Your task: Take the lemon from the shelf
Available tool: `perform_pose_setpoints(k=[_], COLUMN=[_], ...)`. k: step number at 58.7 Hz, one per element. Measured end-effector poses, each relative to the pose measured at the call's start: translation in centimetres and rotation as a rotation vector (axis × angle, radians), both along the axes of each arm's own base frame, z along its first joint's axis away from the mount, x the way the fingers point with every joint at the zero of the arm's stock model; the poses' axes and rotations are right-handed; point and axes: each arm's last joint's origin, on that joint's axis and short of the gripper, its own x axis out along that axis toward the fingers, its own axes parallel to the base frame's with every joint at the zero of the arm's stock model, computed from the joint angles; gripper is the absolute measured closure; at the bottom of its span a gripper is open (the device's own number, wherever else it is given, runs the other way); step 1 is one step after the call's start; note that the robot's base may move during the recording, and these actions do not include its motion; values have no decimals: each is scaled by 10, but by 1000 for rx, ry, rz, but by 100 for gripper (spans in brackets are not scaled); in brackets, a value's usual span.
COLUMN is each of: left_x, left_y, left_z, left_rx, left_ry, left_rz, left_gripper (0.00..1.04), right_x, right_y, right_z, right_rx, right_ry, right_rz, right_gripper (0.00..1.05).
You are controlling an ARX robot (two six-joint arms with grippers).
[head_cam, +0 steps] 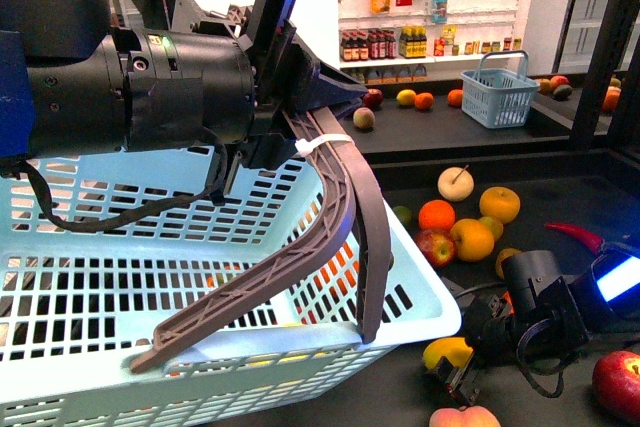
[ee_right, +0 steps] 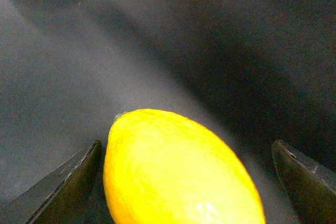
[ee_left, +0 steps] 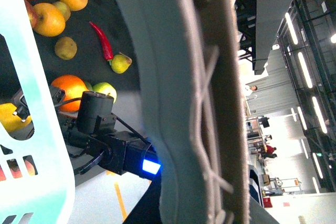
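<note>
Front, left gripper (head_cam: 283, 137): upper left of my frame, clamped on the brown handles (head_cam: 340, 207) of the pale blue basket (head_cam: 90, 247), which fills the lower left.
Front, right gripper (head_cam: 458, 365): lower right, down on the shelf (head_cam: 570, 197), jaws either side of the lemon (head_cam: 446, 351).
Front, lemon: lower centre-right, lying on the dark tier just beside the basket's corner, with a peach (head_cam: 465, 417) below it in frame.
Front, other fruit: oranges (head_cam: 437, 215), apples (head_cam: 436, 247) and a red chilli (head_cam: 578, 235) lie scattered right of centre.
Left wrist, handles: huge and blurred down the middle; I cannot see the fingers themselves here.
Left wrist, right arm (ee_left: 113, 148): lower left, blue light lit, with a sliver of yellow at the left edge behind the basket wall.
Right wrist, lemon: bottom centre, sitting between the fingers (ee_right: 63, 187).
Right wrist, jaws: spread wide; one finger is just beside the lemon, the other stands apart from it, so I read it as not pinching.
</note>
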Motion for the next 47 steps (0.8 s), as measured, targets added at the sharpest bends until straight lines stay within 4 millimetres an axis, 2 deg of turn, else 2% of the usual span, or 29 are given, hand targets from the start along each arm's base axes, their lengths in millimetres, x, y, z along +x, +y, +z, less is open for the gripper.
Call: perform_pose_setpoints(k=[9, 13, 22, 29, 34, 39, 43, 45, 47], left_x=[0, 0, 0, 0, 0, 0, 0, 0, 0], left_y=[0, 0, 0, 0, 0, 0, 0, 0, 0], left_z=[0, 0, 0, 0, 0, 0, 0, 0, 0], left_rx=[0, 0, 0, 0, 0, 0, 0, 0, 0], left_ry=[0, 0, 0, 0, 0, 0, 0, 0, 0], left_rz=[0, 0, 1, 0, 0, 0, 1, 1, 0], left_gripper=[98, 98, 98, 98, 98, 98, 98, 98, 98], right_x=[1, 1, -2, -2, 0, 1, -2, -7, -12], right_y=[-2, -4, -10, -19, -26, -35, -36, -35, -33], right_z=[0, 0, 4, 23, 52, 113, 146, 172, 190], right_rx=[-13, -24, -28, -14, 14, 78, 131, 177, 214], right_ry=[-12, -12, -36, -107, -196, -340, -405, -451, -477], right_rz=[-7, -16, -39, -97, -146, -203, -225, -238, -243], right_gripper=[9, 23, 44, 51, 52, 53, 53, 54, 54])
